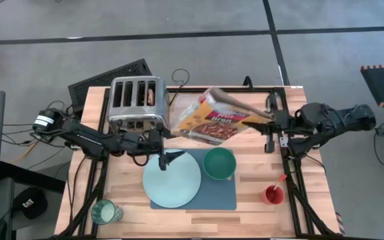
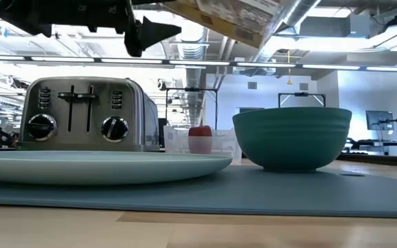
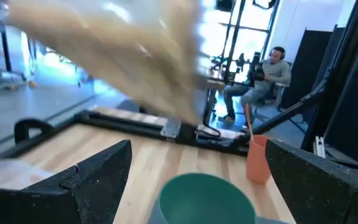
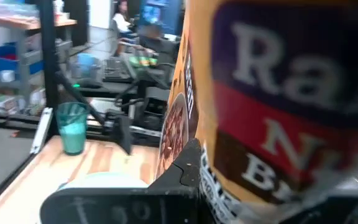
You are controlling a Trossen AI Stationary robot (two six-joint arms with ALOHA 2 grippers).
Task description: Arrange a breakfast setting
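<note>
Dark fingers of the right gripper [image 1: 267, 119] are clenched on a yellow-and-red cereal box [image 1: 213, 117], holding it tilted above the table's rear centre, at about 12 o'clock from the green bowl [image 1: 219, 163]. Left gripper [image 1: 172, 157] stands released, jaws spread, holding nothing, above the 12 o'clock rim of the pale mint plate [image 1: 172, 179]. Plate and bowl sit side by side on the slate-blue mat [image 1: 215, 197], bowl at the plate's 2 o'clock. Chrome toaster [image 1: 136, 102] stands at the plate's 11 o'clock. Red cup [image 1: 274, 195] with a spoon [image 1: 280, 180] in it lies at the mat's 3 o'clock. Green glass [image 1: 105, 212] stands at 8 o'clock from the plate.
</note>
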